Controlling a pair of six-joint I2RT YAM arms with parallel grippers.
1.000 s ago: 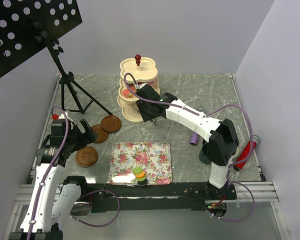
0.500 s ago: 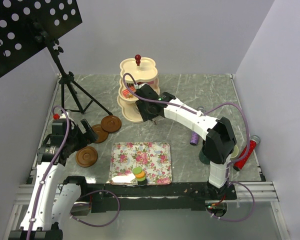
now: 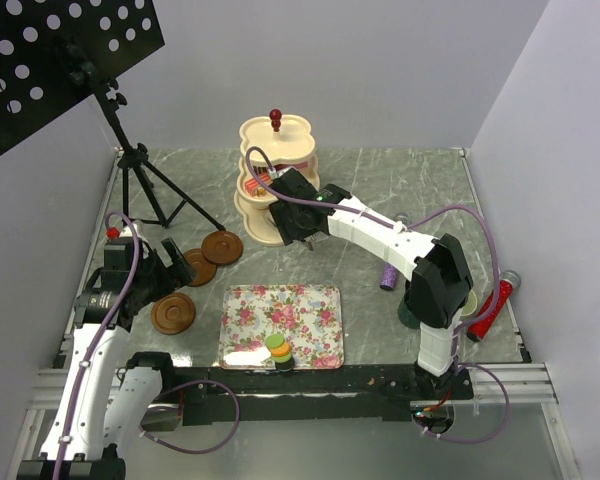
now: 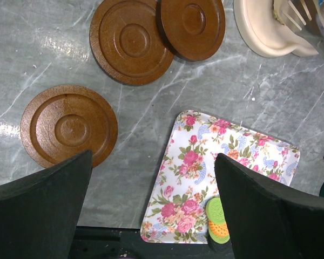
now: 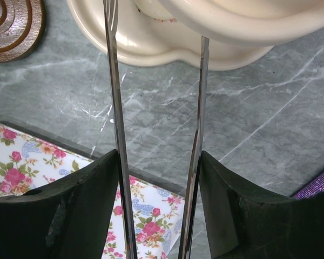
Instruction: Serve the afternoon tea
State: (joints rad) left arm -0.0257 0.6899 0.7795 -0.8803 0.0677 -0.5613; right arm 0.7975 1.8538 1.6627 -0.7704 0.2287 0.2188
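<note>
left gripper [image 4: 154, 167]: jaws wide, empty | right gripper [image 5: 159, 162]: clasps metal tongs [image 5: 114, 81], prongs parted and bare at the cream three-tier stand's [image 5: 151, 38] bottom tier, seen by both wrists | top: sweets [image 3: 260, 182] on stand's middle tier | left wrist: three brown saucers [image 4: 69, 125] left of stand, macaron stack [image 4: 217, 222] on floral tray [image 4: 232, 156]

The right gripper [image 5: 158, 162] is holding a pair of metal tongs [image 5: 115, 97], its black fingers [image 5: 70, 216] standing apart with one thin blade lying along the inner face of each. The blades are reaching up over the grey marbled table [image 5: 248, 118] to the cream stand [image 5: 151, 43]. The forked one is crossing the lowest tier's rim, and the other is ending under the overhanging tier above. A brown saucer [image 5: 11, 27] is showing at the top left corner, the floral tray [image 5: 21, 162] is lying at the lower left, partly hidden by one finger, and a purple glittery edge [image 5: 318, 186] is peeking in at the lower right
</note>
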